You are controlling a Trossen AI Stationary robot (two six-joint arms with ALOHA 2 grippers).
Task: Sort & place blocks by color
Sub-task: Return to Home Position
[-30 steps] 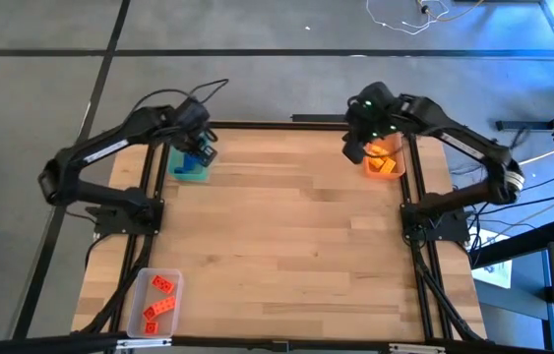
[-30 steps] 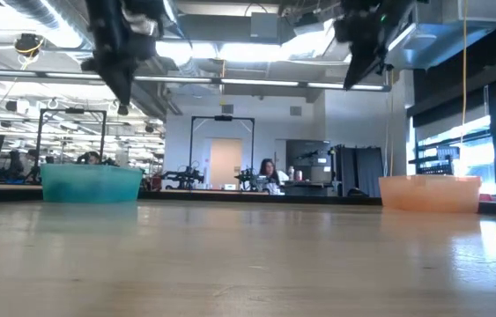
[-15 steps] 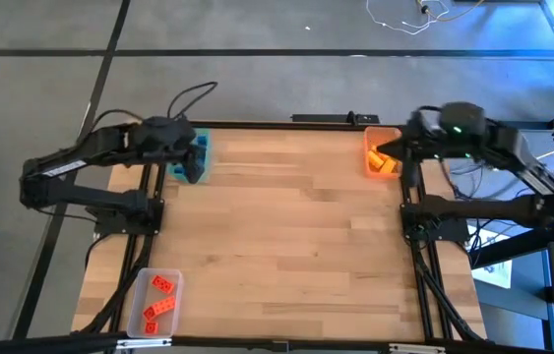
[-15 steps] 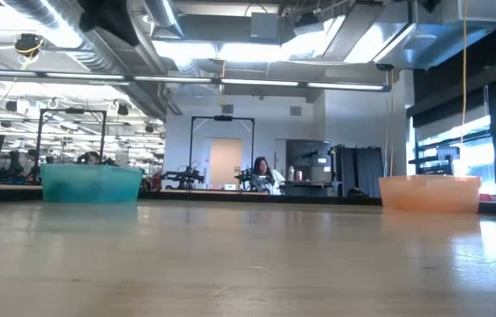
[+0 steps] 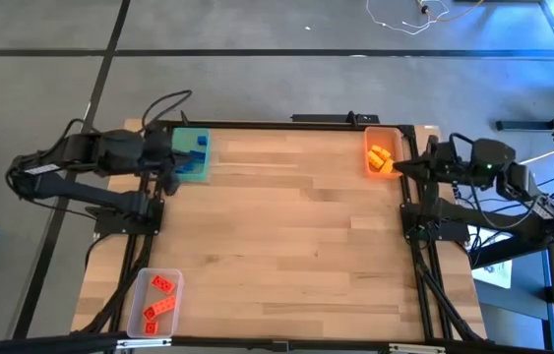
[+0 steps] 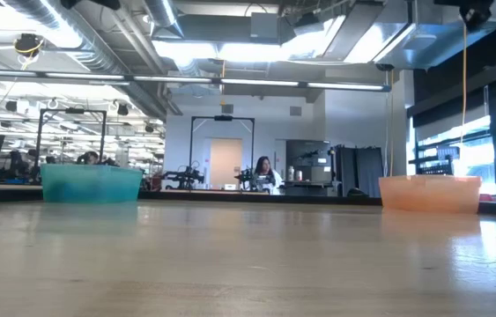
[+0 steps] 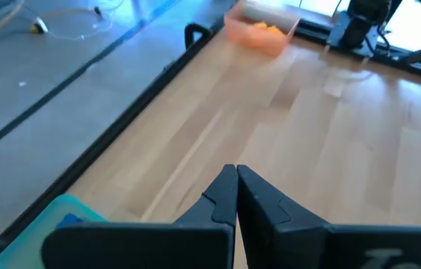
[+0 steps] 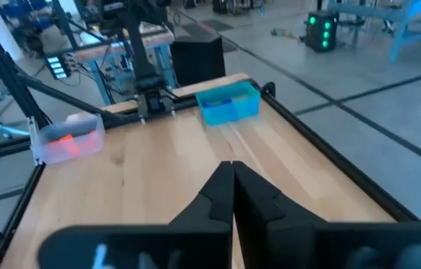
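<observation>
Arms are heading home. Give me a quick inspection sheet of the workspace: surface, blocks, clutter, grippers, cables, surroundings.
Surface: wooden table, no loose blocks seen on it.
Job's things: blue blocks in the green tray; yellow-orange blocks in the orange tray; red blocks in the clear tray.
Clutter: nothing seen.
Grippers: left gripper shut, empty, by the green tray; right gripper shut, empty, beside the orange tray.
Cables: black cable looping off the left arm; white cable on the floor beyond the table.
Surroundings: person far behind the table.
</observation>
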